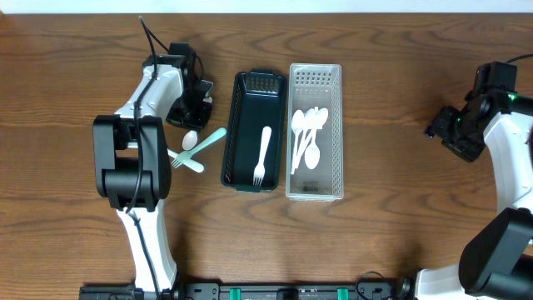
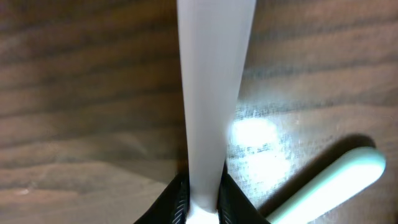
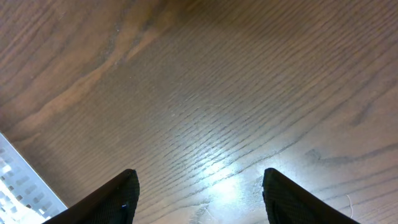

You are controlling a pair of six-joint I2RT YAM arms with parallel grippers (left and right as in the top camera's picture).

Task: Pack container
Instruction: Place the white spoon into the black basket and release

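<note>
The bench (image 1: 391,208) carried a clear container (image 1: 315,195) holding white spoons (image 1: 306,137); just beside it, on its left, stood a dark container (image 1: 250,185) with one white fork (image 1: 263,154) inside; the right pincer (image 3: 199,193) hung agape over bare wood, well apart at the right; the left pincer (image 2: 202,208) was clamped on a white spoon (image 2: 214,93) left of the dark container; a mint utensil (image 2: 329,183) lay just beside it.

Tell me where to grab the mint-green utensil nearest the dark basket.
Grip the mint-green utensil at its upper-right handle end from straight above, closing across it. It lies flat; that end is free, while the lower end crosses a white piece.
</note>
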